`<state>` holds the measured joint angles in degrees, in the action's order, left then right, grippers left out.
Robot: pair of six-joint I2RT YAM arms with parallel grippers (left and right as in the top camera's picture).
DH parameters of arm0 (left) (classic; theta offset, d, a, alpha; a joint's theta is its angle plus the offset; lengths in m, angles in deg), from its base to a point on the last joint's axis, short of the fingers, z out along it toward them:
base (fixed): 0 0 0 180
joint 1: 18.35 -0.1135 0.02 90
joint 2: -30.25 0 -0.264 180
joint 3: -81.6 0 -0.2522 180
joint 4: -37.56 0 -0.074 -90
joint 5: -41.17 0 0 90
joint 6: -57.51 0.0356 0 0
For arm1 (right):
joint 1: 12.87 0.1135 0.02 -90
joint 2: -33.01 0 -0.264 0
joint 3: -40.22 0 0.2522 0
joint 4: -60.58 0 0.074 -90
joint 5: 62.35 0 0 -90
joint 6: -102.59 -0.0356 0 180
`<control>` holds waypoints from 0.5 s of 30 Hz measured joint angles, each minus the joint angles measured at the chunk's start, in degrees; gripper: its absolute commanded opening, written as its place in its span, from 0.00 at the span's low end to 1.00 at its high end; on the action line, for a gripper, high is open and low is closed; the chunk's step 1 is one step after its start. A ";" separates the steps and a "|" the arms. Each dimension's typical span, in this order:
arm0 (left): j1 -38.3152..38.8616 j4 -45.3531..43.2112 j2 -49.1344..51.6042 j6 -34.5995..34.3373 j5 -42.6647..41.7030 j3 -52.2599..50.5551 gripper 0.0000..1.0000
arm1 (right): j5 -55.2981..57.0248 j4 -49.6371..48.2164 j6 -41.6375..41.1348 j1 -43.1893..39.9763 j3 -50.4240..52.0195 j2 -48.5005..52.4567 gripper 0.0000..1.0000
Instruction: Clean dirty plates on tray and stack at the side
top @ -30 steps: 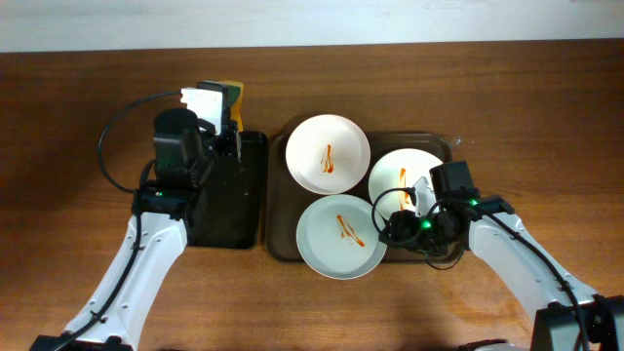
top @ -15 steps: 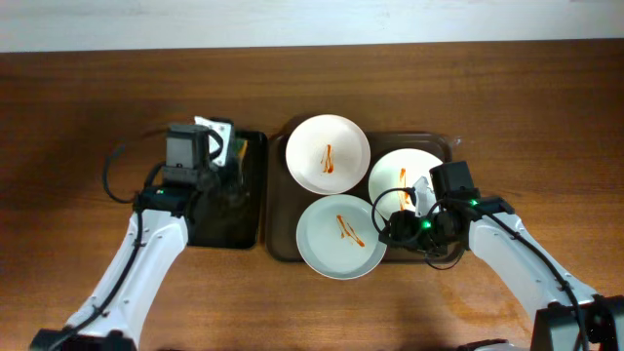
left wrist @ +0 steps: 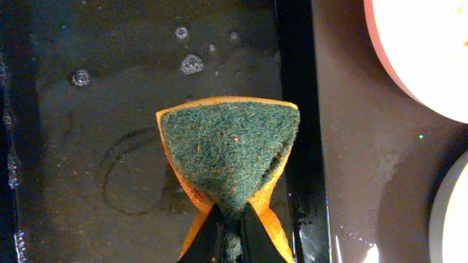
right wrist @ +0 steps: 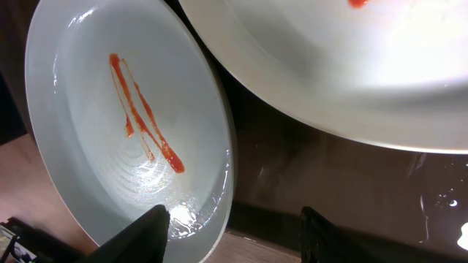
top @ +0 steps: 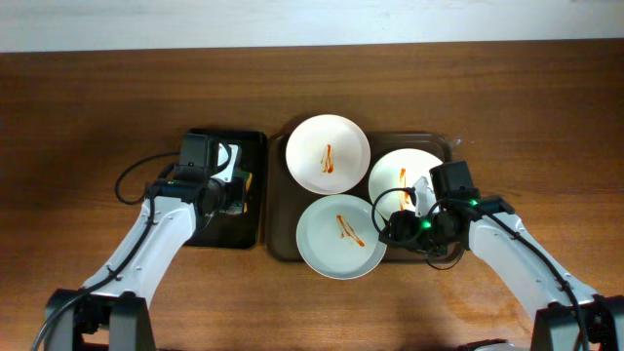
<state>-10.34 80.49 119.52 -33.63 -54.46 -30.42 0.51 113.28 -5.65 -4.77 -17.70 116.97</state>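
Brown wood-grain tabletop (top: 78,107) bears the dark-brown tray (top: 281,229). Nearest, the right gripper (right wrist: 235,234) stands spread over the right rim of the streaked front plate (top: 339,236). Leftward, the left gripper (left wrist: 232,223) pinches a green-faced sponge (left wrist: 230,153) over the wet black tray (left wrist: 110,109). Farther back on the brown tray sit the right plate (top: 390,164) and the back plate (top: 329,154), both streaked.

Robot lab bench setup — plain wood-grain table (top: 78,97), left arm (top: 146,244) and right arm (top: 522,263) with exposed cables (top: 130,178), wet black tray (left wrist: 88,146) right under the sponge (left wrist: 230,157) in the left gripper (left wrist: 232,235).
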 measured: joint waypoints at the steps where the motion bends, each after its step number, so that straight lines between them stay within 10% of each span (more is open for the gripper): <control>1: 0.00 0.00 0.00 -0.15 -0.04 0.00 0.00 | 0.00 0.00 0.00 0.00 0.00 0.00 0.58; 15: 7.45 -5.25 0.00 -12.15 -21.44 0.00 0.00 | 0.00 -0.07 0.02 0.00 0.00 0.00 0.56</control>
<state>-2.88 75.25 119.52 -45.79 -75.90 -30.42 0.51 113.22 -5.62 -4.77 -17.70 116.97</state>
